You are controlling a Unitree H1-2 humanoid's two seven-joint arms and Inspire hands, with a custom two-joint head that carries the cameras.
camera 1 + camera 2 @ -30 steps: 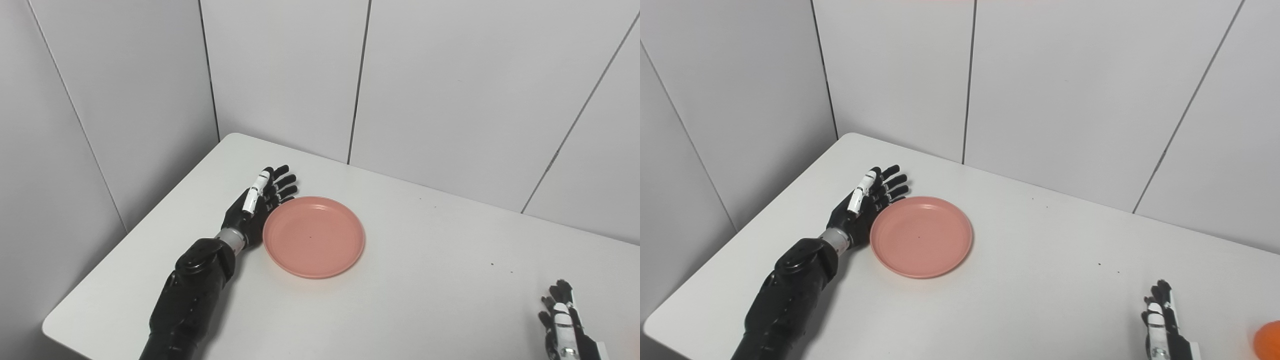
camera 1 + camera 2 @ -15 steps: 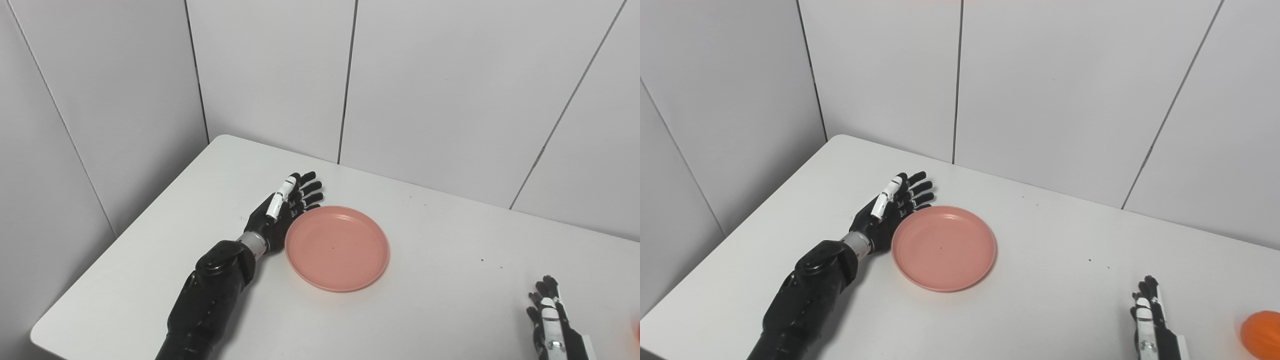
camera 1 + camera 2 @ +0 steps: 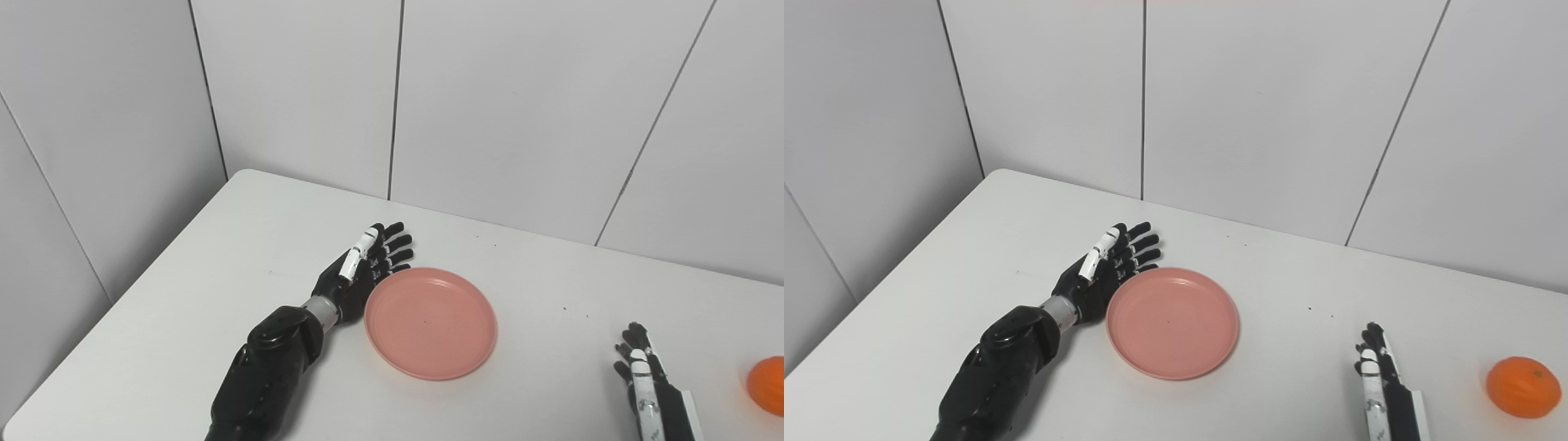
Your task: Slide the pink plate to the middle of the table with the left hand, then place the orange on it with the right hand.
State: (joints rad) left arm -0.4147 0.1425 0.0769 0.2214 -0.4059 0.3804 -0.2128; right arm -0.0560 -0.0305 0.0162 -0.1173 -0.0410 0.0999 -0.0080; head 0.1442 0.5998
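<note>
The pink plate (image 3: 430, 323) lies flat on the white table (image 3: 202, 288) with nothing on it. My left hand (image 3: 362, 271) is open, fingers stretched out straight, and stands on edge with its palm side against the plate's left rim. The orange (image 3: 1523, 387) sits on the table at the far right, near the front edge. My right hand (image 3: 1377, 366) is open and holds nothing. It rests near the front edge, between the plate and the orange and apart from both.
Grey wall panels (image 3: 502, 110) close the table off at the back and on the left. The table's rounded back-left corner (image 3: 243, 173) is in view. A few small dark specks (image 3: 565, 309) dot the surface right of the plate.
The left hand has pushed the plate to the right across the table, away from the back-left corner. The camera has panned right, bringing the orange into view. The right hand has stayed in place.
</note>
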